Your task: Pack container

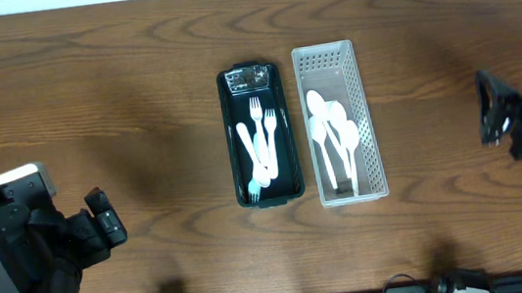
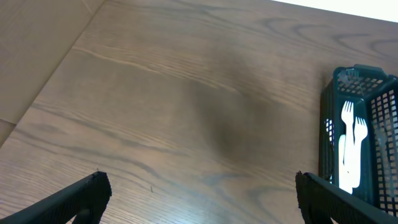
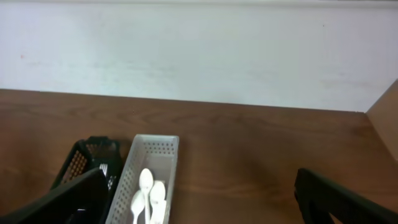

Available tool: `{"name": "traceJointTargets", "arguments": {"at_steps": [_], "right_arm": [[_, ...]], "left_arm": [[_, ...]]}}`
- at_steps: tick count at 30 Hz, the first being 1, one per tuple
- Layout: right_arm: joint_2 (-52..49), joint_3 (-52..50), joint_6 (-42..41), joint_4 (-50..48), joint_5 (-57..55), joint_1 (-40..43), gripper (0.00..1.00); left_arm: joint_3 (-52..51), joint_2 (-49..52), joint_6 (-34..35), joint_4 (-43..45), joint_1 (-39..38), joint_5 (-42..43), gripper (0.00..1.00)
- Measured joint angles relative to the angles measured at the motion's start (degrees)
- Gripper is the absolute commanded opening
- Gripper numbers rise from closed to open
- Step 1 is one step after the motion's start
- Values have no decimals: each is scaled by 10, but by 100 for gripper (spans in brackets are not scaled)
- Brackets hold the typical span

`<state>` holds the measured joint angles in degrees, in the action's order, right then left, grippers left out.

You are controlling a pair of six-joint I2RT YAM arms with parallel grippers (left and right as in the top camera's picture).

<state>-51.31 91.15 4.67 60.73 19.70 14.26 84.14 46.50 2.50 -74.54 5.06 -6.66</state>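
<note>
Overhead, forks [image 1: 261, 146] in dark basket [image 1: 232, 140], spoons [image 1: 333, 133] in white basket [image 1: 327, 65], label [image 1: 247, 77] unreadable

Side by side, upright: dark green basket [image 1: 231, 142] w/ white forks [image 1: 262, 148], white perforated basket [image 1: 327, 64] w/ white spoons [image 1: 335, 134].

The table [image 1: 88, 97] looks like brown wood, grain plain, with a low satin sheen; the wall [image 3: 199, 50] at the top of the right wrist view is white and matt. The dark green basket [image 1: 232, 140] and white basket [image 1: 366, 115] look like perforated plastic; the forks [image 1: 262, 151] and spoons [image 1: 333, 133] are smooth white plastic, faintly glossy.
</note>
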Motion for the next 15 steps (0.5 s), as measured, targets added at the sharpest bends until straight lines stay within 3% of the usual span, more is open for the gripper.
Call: {"name": "traceJointTargets", "arguments": {"at_steps": [15], "right_arm": [[26, 0, 2, 152, -2, 0, 99]], "left_arm": [[0, 0, 0, 0, 0, -2, 98]]}}
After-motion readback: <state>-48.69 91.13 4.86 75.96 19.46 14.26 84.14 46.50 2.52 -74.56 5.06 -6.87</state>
